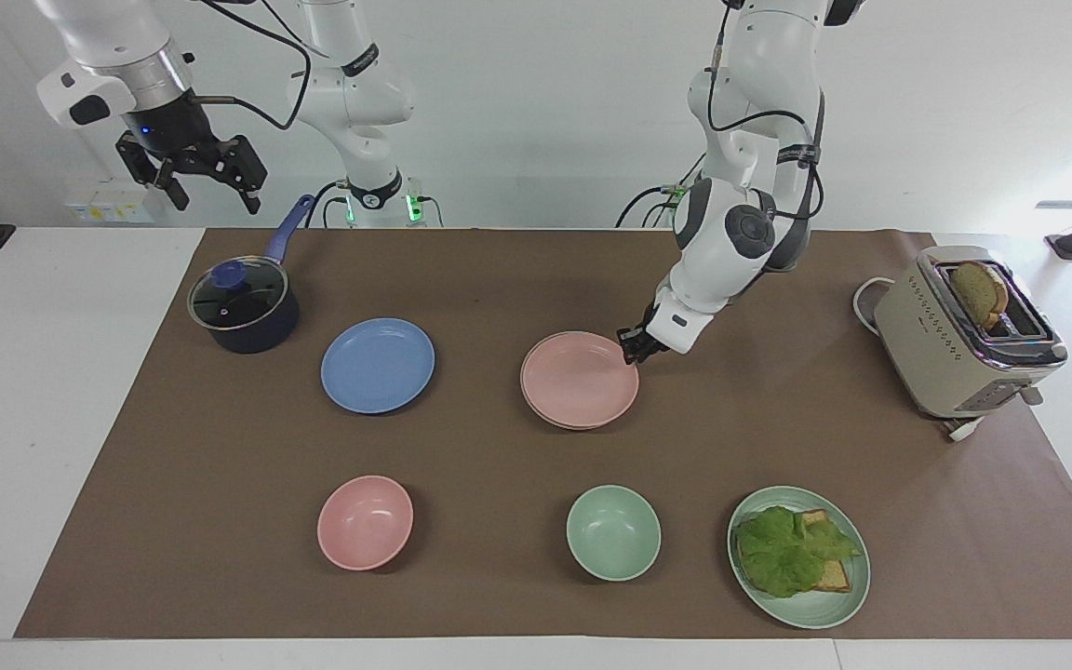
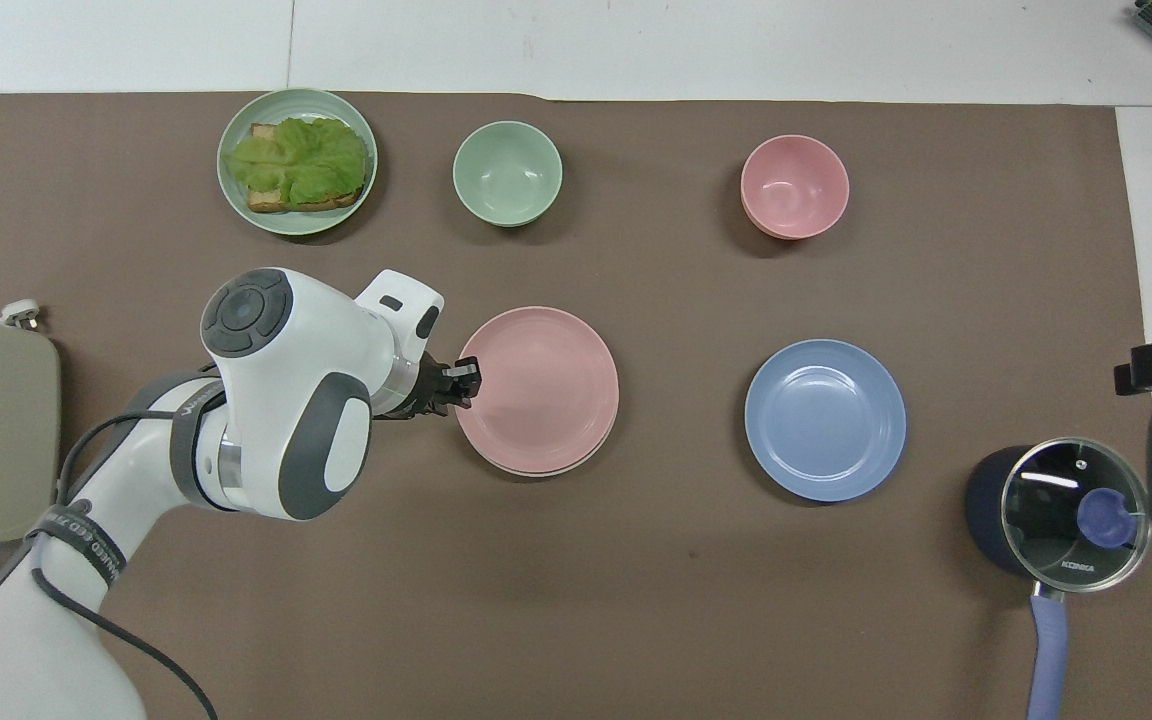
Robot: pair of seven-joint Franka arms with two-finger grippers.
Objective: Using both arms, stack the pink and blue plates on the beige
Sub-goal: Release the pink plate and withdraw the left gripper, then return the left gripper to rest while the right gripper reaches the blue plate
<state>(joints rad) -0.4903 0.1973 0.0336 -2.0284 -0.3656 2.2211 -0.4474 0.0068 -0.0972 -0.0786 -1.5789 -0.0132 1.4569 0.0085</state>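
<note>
Left gripper [image 1: 633, 345], grip unclear, at pale pink plate [image 1: 579, 379] flat atop beige plate [image 2: 548, 468].

The left arm bends down low, its pincer [image 1: 630, 349] angled close to the worktop. The right arm waits raised, its pincer [image 1: 210, 191] hanging with fingers spread wide apart.

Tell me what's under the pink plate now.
The beige plate lies under the pink plate; only a thin sliver of its rim shows, the rest is covered. The left gripper is at the pink plate's rim.
</note>
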